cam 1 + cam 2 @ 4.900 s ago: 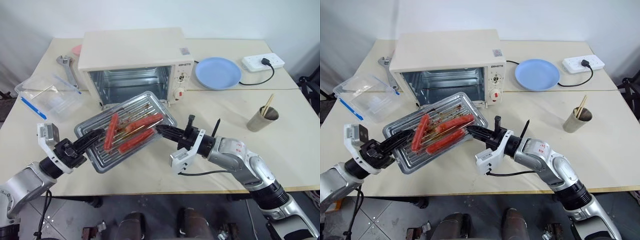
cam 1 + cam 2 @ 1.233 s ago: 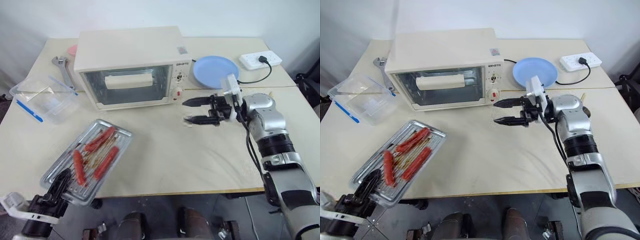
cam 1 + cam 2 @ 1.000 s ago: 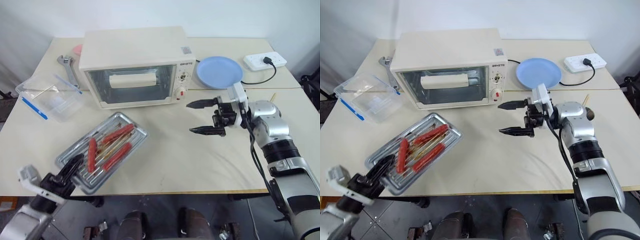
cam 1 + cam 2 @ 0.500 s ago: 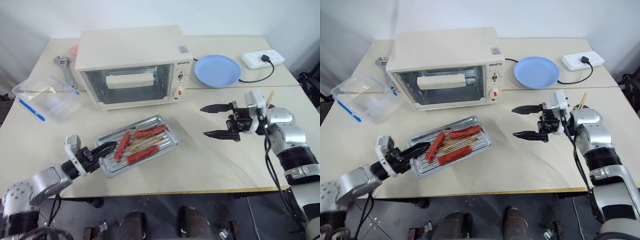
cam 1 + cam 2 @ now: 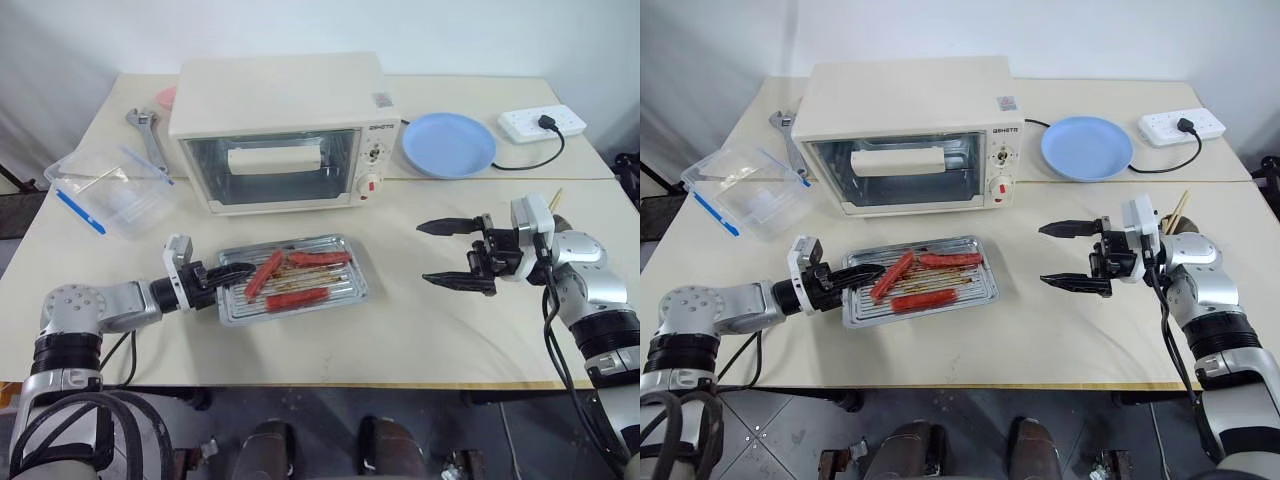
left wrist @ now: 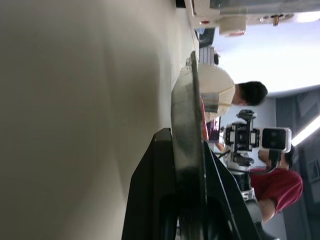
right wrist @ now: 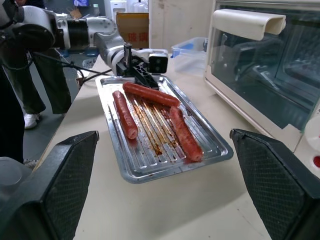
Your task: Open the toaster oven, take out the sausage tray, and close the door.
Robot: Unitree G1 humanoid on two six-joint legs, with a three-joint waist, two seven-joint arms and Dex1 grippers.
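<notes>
Left gripper (image 5: pixel 228 272) clamps the rim of the sausage tray (image 5: pixel 292 293), held a little above the table just before the toaster oven (image 5: pixel 282 132), door (image 5: pixel 272 169) closed; right gripper (image 5: pixel 450 254) hangs spread, empty.

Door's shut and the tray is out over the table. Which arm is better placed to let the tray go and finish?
Left: the left gripper is clamped on the sausage tray rim, so only it can release; the right gripper hangs open, well clear.
</notes>
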